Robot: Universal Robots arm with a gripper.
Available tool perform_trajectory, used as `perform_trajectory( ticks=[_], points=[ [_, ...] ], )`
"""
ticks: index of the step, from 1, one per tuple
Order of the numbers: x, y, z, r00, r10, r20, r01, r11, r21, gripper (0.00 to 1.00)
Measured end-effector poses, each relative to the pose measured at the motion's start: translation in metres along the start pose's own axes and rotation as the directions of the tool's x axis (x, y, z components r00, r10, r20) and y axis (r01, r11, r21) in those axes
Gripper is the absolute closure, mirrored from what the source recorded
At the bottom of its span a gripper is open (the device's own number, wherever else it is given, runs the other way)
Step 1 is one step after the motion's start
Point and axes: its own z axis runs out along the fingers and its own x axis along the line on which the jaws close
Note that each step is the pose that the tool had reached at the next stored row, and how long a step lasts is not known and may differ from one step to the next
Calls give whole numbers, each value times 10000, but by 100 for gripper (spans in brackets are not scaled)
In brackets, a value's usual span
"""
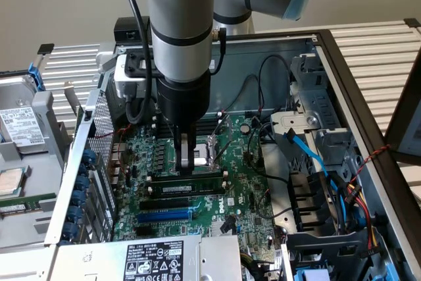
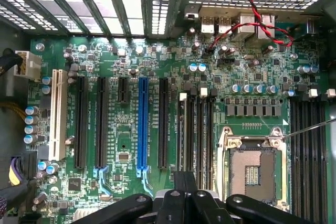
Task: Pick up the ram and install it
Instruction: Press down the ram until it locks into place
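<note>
OK, so the ram [image 1: 197, 185] is standing on edge in one of the black slots on the motherboard [image 1: 247, 195], white label facing the exterior camera. It sits just in front of the CPU socket [image 1: 209, 149], with the blue slot [image 1: 164, 215] a couple of rows nearer the camera. From here I honestly can't tell if it's fully seated or just resting in the slot.

The gripper [image 1: 186, 162] is right over the stick, pointing straight down. Its fingers are pressed together with nothing between them, so it isn't holding the ram. The tips are right at the stick's top edge, about the middle of its length. I can't say whether they're touching or just above.

On the wrist cam I see the gripper [image 2: 185, 182] over the group of memory slots [image 2: 195, 129] between the blue slot [image 2: 142, 124] and the socket [image 2: 254, 169]. I can't pick the stick out there. A red and black twisted wire [image 2: 257, 24] loops near the rear ports.

Further out, a blue cable [image 1: 309, 153] runs down by the drive cage on the exterior view's right, and a drive [image 1: 20, 126] lies outside the case [image 1: 348, 77] on the exterior view's left.
</note>
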Motion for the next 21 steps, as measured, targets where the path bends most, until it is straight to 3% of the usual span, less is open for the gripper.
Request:
perform_trajectory(
  ticks=[5,10,15,21],
  points=[
    [0,0,0,9978,657,39,-657,9978,51,89],
    [0,0,0,9906,1364,82,-1365,9906,102,89],
    [0,0,0,9792,2024,118,-2025,9792,151,89],
    [0,0,1,9599,2798,154,-2801,9597,208,89]
  ],
)
